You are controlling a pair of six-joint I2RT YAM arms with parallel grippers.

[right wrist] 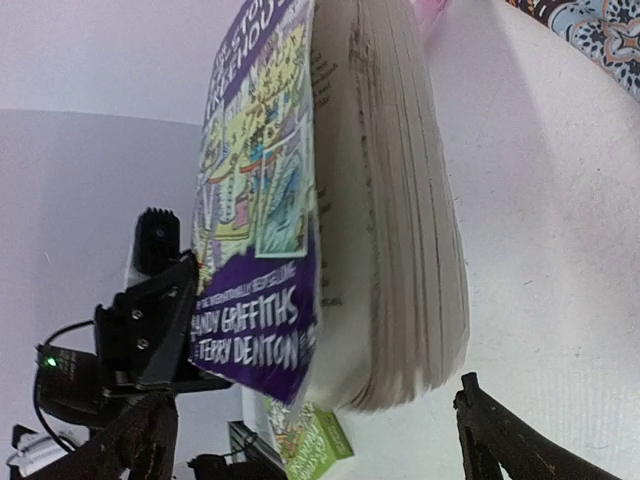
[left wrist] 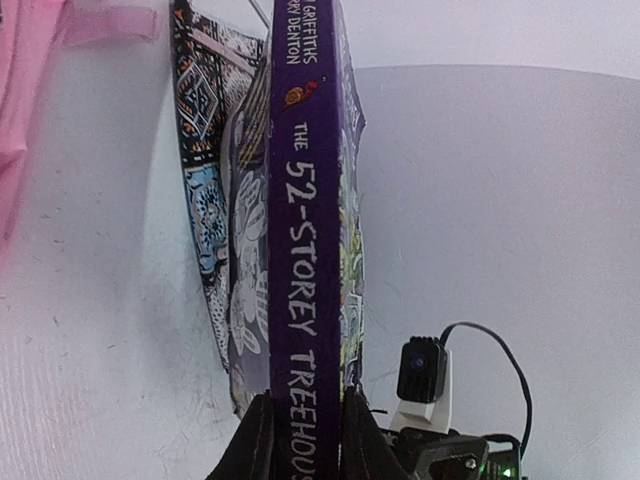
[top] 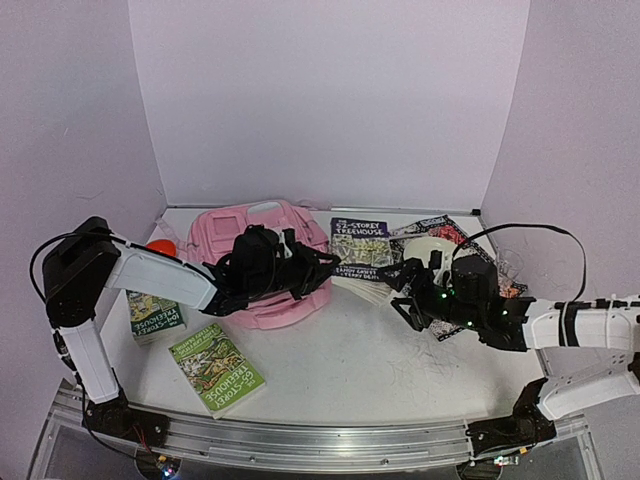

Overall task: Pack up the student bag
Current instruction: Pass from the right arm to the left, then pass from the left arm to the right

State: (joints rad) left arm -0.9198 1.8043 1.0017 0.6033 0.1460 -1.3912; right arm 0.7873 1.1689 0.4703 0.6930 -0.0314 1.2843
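Pink student bag (top: 225, 230) lies far left-centre on desk (top: 380, 370), partly under left arm. Left gripper (left wrist: 305, 440) pinches purple book (left wrist: 305, 250) at one spine end. Right gripper (right wrist: 320, 440) is spread wide, clear of book.

Risk: one-ended pinch lets book pivot, pages fan, book slips onto desk.

Count:
- bag: one
- purple book: one
- green books (top: 215, 368): two
- patterned item (top: 445, 232): one

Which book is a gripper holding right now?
The purple book, clamped by its spine in the left gripper; the two green books lie flat on the table, untouched.
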